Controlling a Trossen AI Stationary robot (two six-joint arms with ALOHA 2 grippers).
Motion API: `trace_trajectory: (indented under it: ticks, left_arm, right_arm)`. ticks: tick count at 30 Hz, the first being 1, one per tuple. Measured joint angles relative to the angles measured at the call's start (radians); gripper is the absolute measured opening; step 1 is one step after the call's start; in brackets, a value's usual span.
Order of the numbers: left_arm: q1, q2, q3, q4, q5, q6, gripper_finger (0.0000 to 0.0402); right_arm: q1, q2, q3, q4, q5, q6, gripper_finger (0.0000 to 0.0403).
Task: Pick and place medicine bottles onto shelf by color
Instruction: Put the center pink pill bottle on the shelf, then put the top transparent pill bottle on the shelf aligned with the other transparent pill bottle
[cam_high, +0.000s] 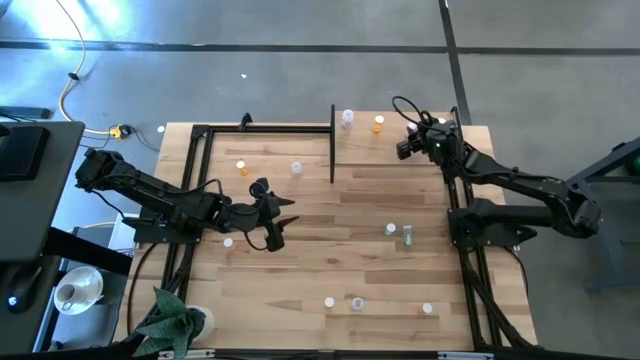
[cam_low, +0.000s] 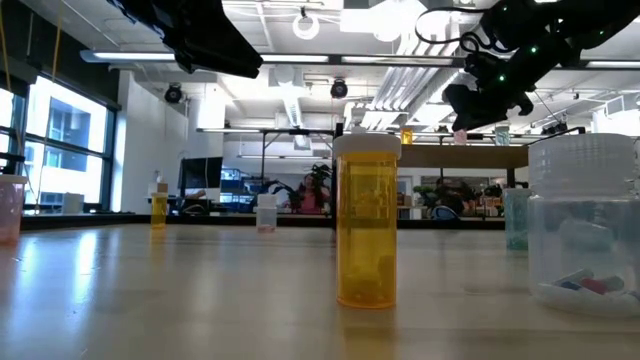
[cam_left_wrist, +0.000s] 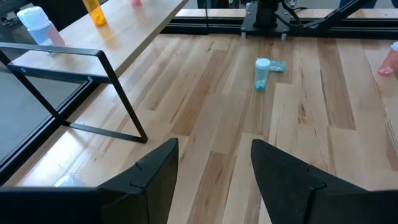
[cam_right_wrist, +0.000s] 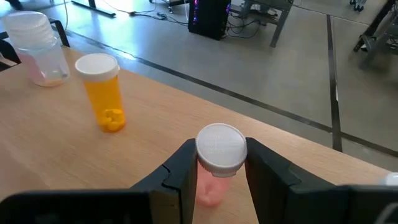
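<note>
The right claw (cam_right_wrist: 216, 177) pinches a pink bottle (cam_right_wrist: 214, 163) by its white cap, holding it upright over the far right part of the shelf (cam_high: 420, 165), just beside an orange bottle (cam_right_wrist: 104, 92) and a clear one (cam_right_wrist: 38, 48) standing there. Held upright, it can likely be set straight down on its base. The left claw (cam_left_wrist: 214, 180) hangs spread and empty above the middle of the counter (cam_high: 330, 260), facing a green bottle (cam_left_wrist: 262, 73) lying farther off, probably its next pick.
</note>
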Motion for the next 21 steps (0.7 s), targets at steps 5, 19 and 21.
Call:
trace_trajectory:
  ticks: [5, 19, 21]
  left_arm:
    - [0.0, 0.0, 0.0, 0.0, 0.0, 0.001, 0.019]
    - [0.0, 0.0, 0.0, -0.001, 0.0, 0.0, 0.019]
    - [0.0, 0.0, 0.0, -0.001, 0.0, 0.0, 0.019]
  right_arm:
    - [0.0, 0.0, 0.0, -0.002, 0.005, -0.002, 0.0105]
    - [0.004, -0.036, 0.019, -0.014, 0.001, -0.003, 0.0162]
    - [0.005, -0.052, 0.033, -0.029, -0.006, -0.003, 0.0162]
